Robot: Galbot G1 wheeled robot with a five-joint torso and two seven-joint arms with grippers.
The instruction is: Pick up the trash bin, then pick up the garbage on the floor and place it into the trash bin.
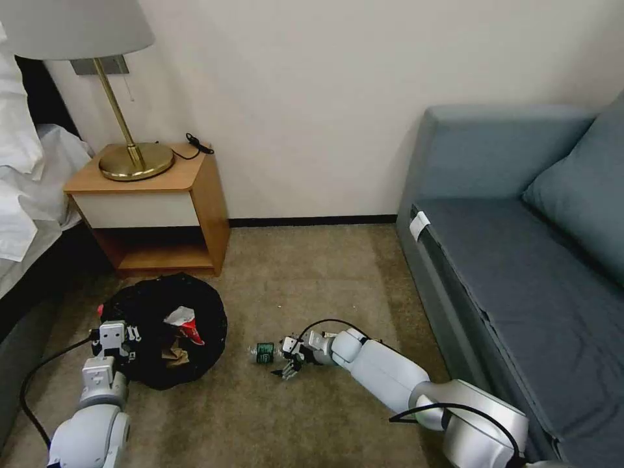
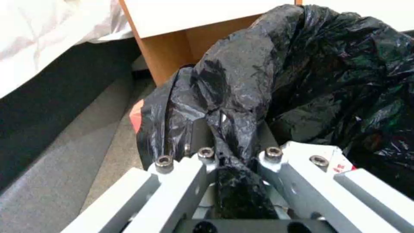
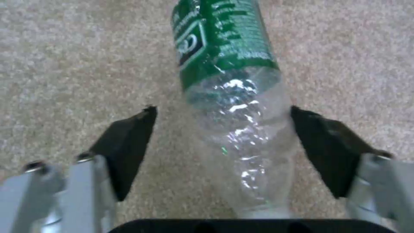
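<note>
the trash bin [image 1: 162, 328] hung above the carpet by the nightstand [image 1: 156, 208], left gripper [image 2: 235, 155] pinching its black bag rim. right gripper [image 3: 222, 136] had its fingers wide around the bottle [image 3: 233, 106] lying on the floor. looked light, crinkly and slippery, so i'd grab mid-body.

One trash bin [image 1: 162, 331] with two bits of garbage inside: a red-and-white wrapper [image 1: 186, 323] and brown paper bag [image 1: 174, 354]. One clear bottle [image 1: 265, 353] on the carpet.
</note>
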